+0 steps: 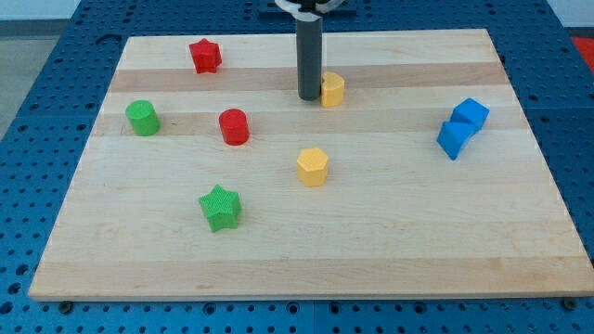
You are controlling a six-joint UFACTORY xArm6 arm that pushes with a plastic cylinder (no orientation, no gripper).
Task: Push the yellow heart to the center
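Observation:
The yellow heart [333, 89] sits on the wooden board near the view's top, a little right of the middle. My tip [308, 96] stands on the board right beside the heart's left side, touching or nearly touching it; the rod rises straight up from there. A yellow hexagon block [313, 167] lies lower, near the board's middle.
A red star [204, 56] is at the top left, a green cylinder [142, 118] at the left, a red cylinder [234, 126] left of the middle, a green star [220, 207] lower left. Two blue blocks [462, 127] touch each other at the right.

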